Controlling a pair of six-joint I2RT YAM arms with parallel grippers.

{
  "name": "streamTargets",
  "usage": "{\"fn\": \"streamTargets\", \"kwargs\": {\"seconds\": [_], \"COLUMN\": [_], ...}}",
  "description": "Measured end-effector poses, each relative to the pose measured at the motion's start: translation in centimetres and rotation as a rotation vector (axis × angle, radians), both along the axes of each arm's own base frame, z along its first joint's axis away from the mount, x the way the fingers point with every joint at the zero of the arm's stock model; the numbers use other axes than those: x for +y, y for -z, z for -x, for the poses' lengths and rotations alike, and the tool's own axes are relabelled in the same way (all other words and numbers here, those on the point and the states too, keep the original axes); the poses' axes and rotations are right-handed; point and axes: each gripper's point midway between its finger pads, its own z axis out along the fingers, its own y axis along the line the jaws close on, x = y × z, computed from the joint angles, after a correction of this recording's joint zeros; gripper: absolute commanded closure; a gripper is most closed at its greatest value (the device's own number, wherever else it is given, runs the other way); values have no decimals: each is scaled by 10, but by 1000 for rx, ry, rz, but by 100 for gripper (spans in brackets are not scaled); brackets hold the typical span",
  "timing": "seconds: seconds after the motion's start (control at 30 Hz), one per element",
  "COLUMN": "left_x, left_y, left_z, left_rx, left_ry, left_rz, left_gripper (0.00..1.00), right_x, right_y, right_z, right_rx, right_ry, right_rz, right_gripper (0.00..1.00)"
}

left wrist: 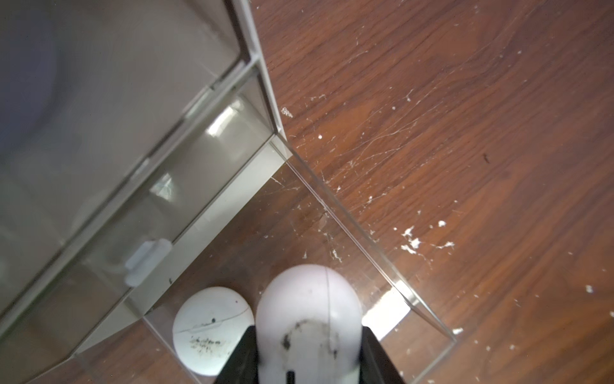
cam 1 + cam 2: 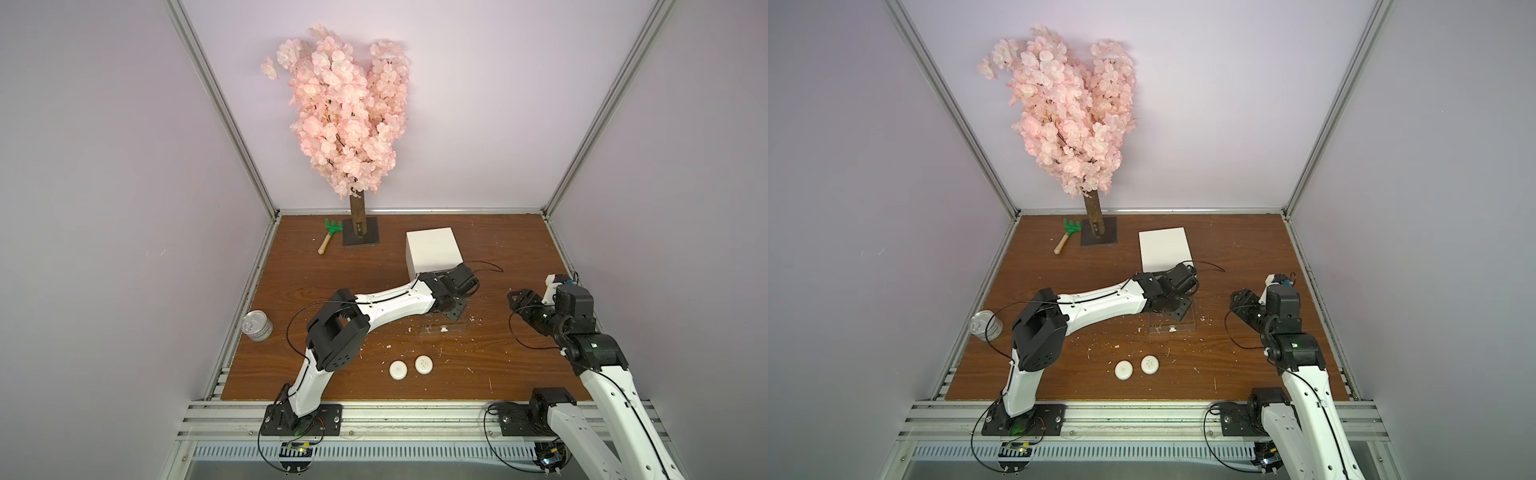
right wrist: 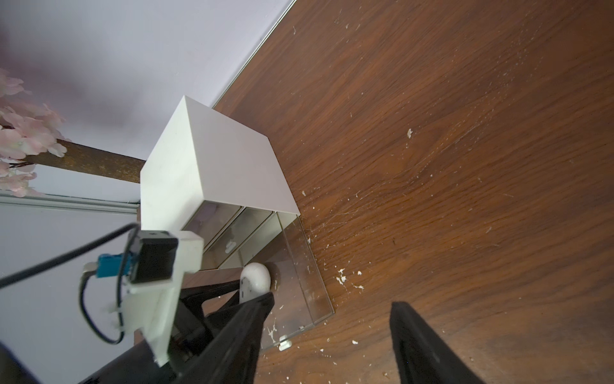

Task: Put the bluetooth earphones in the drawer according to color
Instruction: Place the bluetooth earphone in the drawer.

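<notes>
Currently left gripper is clamped on a pale earphone case over the pulled-out bottom drawer, beside another case lying inside. Smooth, light, hard shell, likely slippery: pinch across the widest part. Right gripper jaws spread, empty. Table holds a white case and its twin.

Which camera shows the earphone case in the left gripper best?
The left wrist view: the held case sits close up in the left gripper, above the pulled-out drawer. The right wrist view shows it small and partly hidden. In both top views the left arm hides it.
</notes>
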Motion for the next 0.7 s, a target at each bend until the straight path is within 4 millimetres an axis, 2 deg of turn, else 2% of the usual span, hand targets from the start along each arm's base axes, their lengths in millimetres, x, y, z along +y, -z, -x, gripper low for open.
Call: {"fn": "streamTargets", "kwargs": {"seconds": [0.2, 0.47, 0.7], "left_x": [5, 5, 5], "left_y": [16, 23, 29], "left_z": [-9, -18, -18], "left_rx": [-28, -59, -55], "left_ry": [-26, -46, -43], "left_rz": [-57, -87, -97], "left_gripper": [64, 59, 48], "right_x": [-2, -2, -3], "right_y": [0, 0, 0], "right_z": [0, 0, 0], "right_rx": [0, 0, 0], "right_ry": [6, 7, 10], "right_rz": [1, 1, 3], "right_gripper": [32, 32, 31]}}
